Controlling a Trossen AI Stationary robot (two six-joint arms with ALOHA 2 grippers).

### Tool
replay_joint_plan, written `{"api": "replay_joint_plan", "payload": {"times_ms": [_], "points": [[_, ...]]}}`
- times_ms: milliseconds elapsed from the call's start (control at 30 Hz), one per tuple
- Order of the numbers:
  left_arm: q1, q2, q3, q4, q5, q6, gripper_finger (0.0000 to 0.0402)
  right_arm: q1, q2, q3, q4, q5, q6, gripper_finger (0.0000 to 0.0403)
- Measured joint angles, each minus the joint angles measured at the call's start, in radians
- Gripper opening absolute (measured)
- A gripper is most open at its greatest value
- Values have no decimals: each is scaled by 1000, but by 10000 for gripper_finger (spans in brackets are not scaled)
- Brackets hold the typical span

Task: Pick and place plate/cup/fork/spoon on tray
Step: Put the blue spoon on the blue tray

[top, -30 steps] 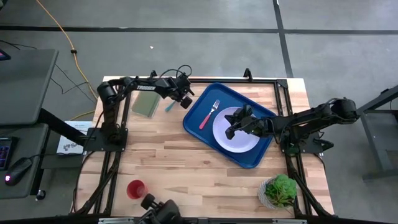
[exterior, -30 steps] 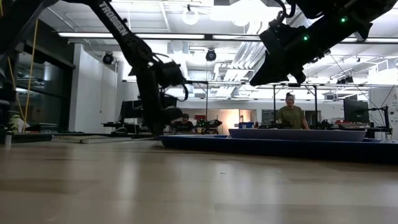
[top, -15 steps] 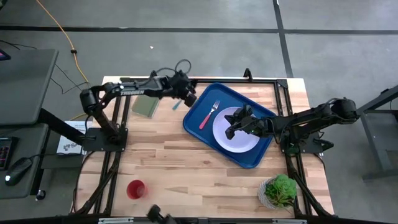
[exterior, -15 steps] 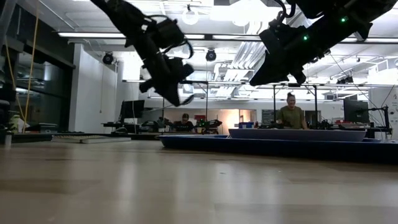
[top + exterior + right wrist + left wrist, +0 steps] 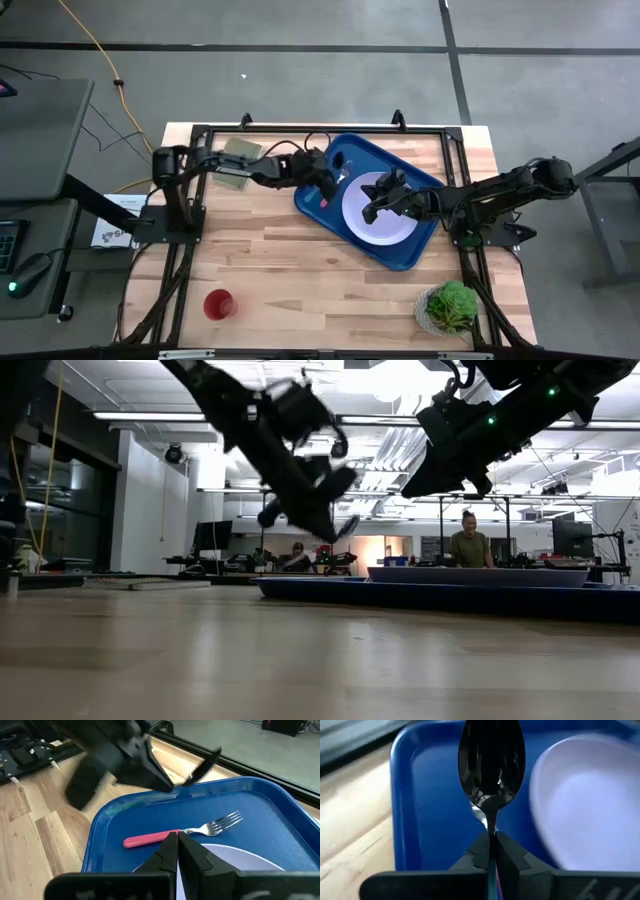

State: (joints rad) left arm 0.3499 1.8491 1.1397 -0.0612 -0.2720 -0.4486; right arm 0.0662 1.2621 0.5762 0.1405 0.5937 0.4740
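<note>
L gripper [image 5: 325, 182] has swung in from the table's far-left edge near the olive mat [image 5: 236, 160] & now hangs over the tray [image 5: 400, 255], jaws pinched on the spoon [image 5: 491, 762] by its handle, bowl out front above the blue by the fork's head. So the spoon looks abt ready to set down; fork [image 5: 180, 833] & plate are already in the tray, cup [image 5: 219, 304] sits well apart at the near-left edge, not yet picked.

R gripper [image 5: 375, 205] hovers over the plate, jaws closed, empty.

Hard to see: in high view the arm covers the fork & spoon; spoon's teal handle mostly hidden btwn fingers; low view blurs the L gripper.
</note>
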Motion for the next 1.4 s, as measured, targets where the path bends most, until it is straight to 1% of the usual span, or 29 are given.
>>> {"api": "replay_joint_plan", "payload": {"times_ms": [300, 500, 933, 1400], "points": [[83, 116, 0, 20, 2, -31, 0, -1, 0, 0, 0, 7, -2, 0], [88, 149, 0, 72, 61, 6, 0, -1, 0, 0, 0, 15, 0, 0], [96, 161, 0, 81, 62, -20, 1, -1, 0, 0, 0, 15, 0, 0], [82, 161, 0, 97, 58, -46, 23, -1, 0, 0, 2, 15, 1, 0]]}}
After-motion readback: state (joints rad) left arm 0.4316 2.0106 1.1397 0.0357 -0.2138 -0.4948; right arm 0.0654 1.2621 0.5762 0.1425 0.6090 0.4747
